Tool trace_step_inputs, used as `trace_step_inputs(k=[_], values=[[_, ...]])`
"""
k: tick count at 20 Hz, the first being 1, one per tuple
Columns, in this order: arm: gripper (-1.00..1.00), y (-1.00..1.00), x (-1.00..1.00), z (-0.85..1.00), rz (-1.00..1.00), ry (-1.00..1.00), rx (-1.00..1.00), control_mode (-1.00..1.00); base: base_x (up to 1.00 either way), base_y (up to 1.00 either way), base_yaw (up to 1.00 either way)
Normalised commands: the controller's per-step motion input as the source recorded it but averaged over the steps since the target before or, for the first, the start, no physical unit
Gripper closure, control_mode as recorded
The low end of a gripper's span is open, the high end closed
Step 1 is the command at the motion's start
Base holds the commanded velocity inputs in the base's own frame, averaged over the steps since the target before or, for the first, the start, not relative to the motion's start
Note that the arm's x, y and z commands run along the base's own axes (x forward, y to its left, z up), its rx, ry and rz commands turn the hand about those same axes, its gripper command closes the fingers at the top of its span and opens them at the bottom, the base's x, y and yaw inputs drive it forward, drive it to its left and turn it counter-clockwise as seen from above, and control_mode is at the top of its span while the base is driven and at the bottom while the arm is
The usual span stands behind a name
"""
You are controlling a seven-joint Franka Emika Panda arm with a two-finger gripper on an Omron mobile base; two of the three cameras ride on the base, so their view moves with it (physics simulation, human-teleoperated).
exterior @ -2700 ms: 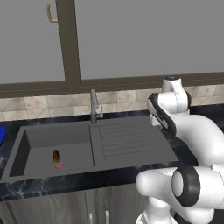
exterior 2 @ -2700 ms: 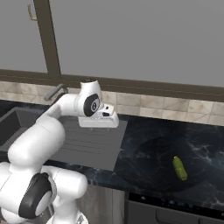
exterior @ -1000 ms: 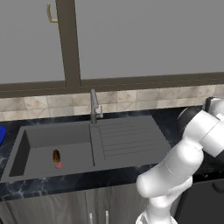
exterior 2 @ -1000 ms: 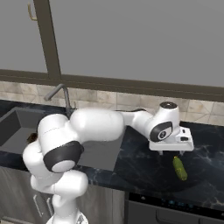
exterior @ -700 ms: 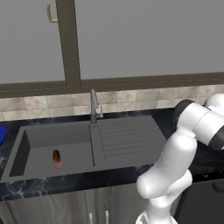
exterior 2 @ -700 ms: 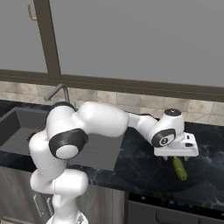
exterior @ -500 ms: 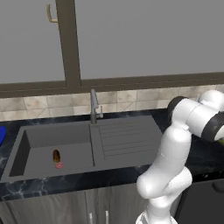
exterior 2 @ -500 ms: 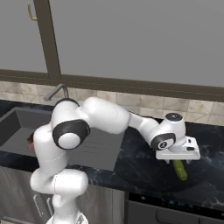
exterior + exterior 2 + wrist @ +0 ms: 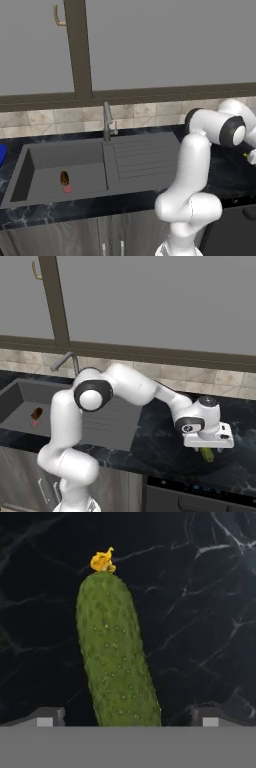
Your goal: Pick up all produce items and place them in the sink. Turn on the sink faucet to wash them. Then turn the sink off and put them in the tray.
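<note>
A green cucumber-like vegetable (image 9: 117, 662) with a yellow tip lies on the black counter. It runs lengthwise between the two finger tips of my gripper (image 9: 127, 717), which is open with a wide gap on either side. From the right base view, my hand hangs low right over the vegetable (image 9: 207, 455). The stubby brown-orange item (image 9: 64, 178) lies on the floor of the sink (image 9: 30, 162), beside a small red spot. The faucet (image 9: 107, 122) stands behind the basin, with no water showing. A blue sliver of the tray (image 9: 1, 152) shows at the far left.
The ribbed drainboard (image 9: 145, 155) lies between the basin and my arm. The black marble counter (image 9: 160, 441) runs on to the right, with a dark stovetop edge (image 9: 200, 488) in front. Grey cabinets stand below the counter in front, and a window frame stands behind.
The arm has swung right from above the drainboard across the counter and has come down over the green vegetable. The jaws have stayed open. The brown-orange item has not moved.
</note>
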Motion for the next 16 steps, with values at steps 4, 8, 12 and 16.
trace_step_inputs(k=[4,8,12,16], values=[[-1.00,-0.06,0.00,-0.34,0.04,0.10,0.12,-1.00,0.00,0.00,0.00],[-1.00,0.03,0.00,-0.44,0.03,0.12,0.08,-1.00,0.00,0.00,0.00],[1.00,0.22,0.06,-0.39,0.00,0.12,0.02,-1.00,0.00,0.00,0.00],[1.00,0.22,0.01,-0.02,0.00,0.01,0.00,-1.00,0.00,0.00,0.00]])
